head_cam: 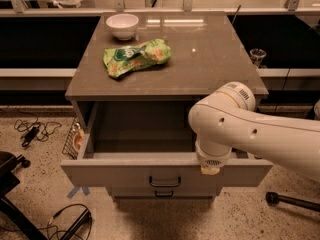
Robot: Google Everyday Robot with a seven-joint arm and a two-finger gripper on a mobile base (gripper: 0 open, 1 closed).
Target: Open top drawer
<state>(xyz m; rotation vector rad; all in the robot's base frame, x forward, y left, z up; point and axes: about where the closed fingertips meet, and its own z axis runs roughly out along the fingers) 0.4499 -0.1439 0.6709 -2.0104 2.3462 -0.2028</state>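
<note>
The top drawer (125, 171) of the grey-brown cabinet stands pulled far out, its deep pale-grey interior empty. Its flat front carries a small black bar handle (164, 182). Below it the handle of a lower drawer (164, 194) shows. My white arm (240, 129) reaches in from the right over the drawer's front right part. The gripper (210, 170) hangs at the drawer's front edge, right of the handle; the wrist hides most of it.
A white bowl (122, 25) and a green snack bag (136, 58) lie on the cabinet top (210, 59). Cables (30, 131) and a wire basket (74, 139) are on the floor at left. A black stand base (287, 200) is at lower right.
</note>
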